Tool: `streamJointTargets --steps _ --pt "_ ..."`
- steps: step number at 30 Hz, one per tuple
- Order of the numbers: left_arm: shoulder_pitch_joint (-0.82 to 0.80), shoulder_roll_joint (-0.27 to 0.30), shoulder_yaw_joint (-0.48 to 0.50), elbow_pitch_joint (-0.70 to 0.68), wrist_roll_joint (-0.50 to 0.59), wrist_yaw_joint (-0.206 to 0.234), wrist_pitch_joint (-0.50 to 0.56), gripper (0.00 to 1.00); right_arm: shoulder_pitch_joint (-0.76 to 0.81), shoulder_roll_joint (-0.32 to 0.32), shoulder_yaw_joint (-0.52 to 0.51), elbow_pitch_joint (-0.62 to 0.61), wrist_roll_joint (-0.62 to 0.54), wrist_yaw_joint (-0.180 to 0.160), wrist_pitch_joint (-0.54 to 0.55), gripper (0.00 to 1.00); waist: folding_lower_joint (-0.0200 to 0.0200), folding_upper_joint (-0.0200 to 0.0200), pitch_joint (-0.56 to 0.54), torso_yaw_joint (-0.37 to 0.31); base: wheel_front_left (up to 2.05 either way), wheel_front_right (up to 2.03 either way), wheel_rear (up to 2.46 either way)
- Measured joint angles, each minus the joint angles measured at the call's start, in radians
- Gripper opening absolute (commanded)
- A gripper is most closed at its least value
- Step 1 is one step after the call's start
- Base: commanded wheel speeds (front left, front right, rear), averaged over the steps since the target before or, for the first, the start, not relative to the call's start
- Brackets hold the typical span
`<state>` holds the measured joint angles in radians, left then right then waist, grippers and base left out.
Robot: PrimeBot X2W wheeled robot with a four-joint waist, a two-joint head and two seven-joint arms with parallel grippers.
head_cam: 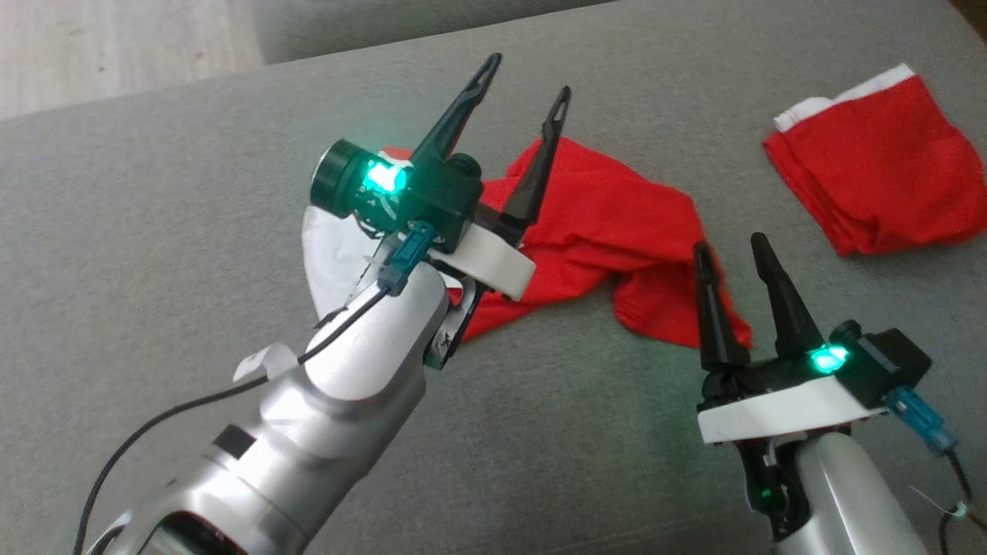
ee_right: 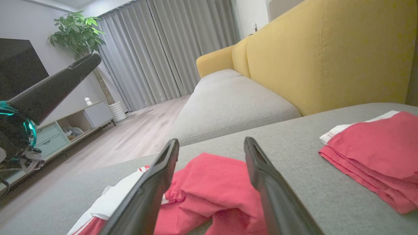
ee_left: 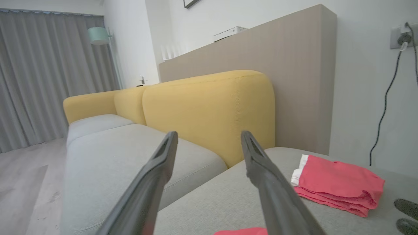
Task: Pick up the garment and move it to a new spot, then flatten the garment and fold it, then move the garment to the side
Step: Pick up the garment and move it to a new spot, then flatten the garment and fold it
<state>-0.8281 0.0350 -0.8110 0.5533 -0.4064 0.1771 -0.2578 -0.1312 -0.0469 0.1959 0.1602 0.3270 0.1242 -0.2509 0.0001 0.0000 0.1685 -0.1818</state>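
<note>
**Sofa seat: two garments on it**

Grey fabric sofa seat (head_cam: pixel 154 231) carries everything. Crumpled red-and-white garment (head_cam: pixel 609 223) lies mid-cushion, bunched unevenly. Folded red garment (head_cam: pixel 879 177), white band at its far edge, lies flat to the right, well apart.

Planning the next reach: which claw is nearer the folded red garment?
Right. The right claw sits left of the folded garment, nearer the robot; the left claw is farther left, above the crumpled garment.
</note>
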Motion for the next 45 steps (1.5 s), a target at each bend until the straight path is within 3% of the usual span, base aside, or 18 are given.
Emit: streamJointTargets --steps 5,12,18,27,34,45 --pt "0.042 0.015 0.051 -0.029 0.003 0.027 0.0 1.0 0.002 0.0 -0.025 -0.004 -0.013 0.0 0.0 1.0 0.0 0.0 -0.008 0.06 0.0 0.0 0.0" --pt "0.202 0.124 0.127 -0.115 0.031 0.053 0.0 1.0 0.007 0.0 -0.062 -0.005 -0.038 0.0 0.0 1.0 0.0 0.0 -0.029 0.152 0.0 0.0 0.0" --pt "0.434 0.211 0.23 -0.24 0.03 0.109 0.0 1.0 0.052 0.001 -0.08 -0.004 -0.056 0.0 0.0 1.0 -0.0001 0.0 -0.063 0.222 0.0 0.0 0.0" --pt "0.67 0.199 0.264 -0.319 0.06 0.13 0.001 1.0 0.091 0.001 -0.091 -0.003 -0.06 0.0 0.0 1.0 -0.0002 0.0 -0.094 0.264 0.0 0.0 0.0" --pt "0.616 0.173 0.249 -0.298 0.104 0.068 0.001 1.0 0.09 0.001 -0.089 -0.005 -0.078 0.0 0.001 1.0 -0.0002 0.0 -0.079 0.229 0.0 0.0 0.0" --pt "0.357 0.067 0.074 -0.099 0.193 -0.05 0.091 1.0 0.061 0.001 -0.12 0.011 -0.088 0.0 0.004 1.0 0.0001 0.0 0.01 0.113 0.0 0.0 0.0"
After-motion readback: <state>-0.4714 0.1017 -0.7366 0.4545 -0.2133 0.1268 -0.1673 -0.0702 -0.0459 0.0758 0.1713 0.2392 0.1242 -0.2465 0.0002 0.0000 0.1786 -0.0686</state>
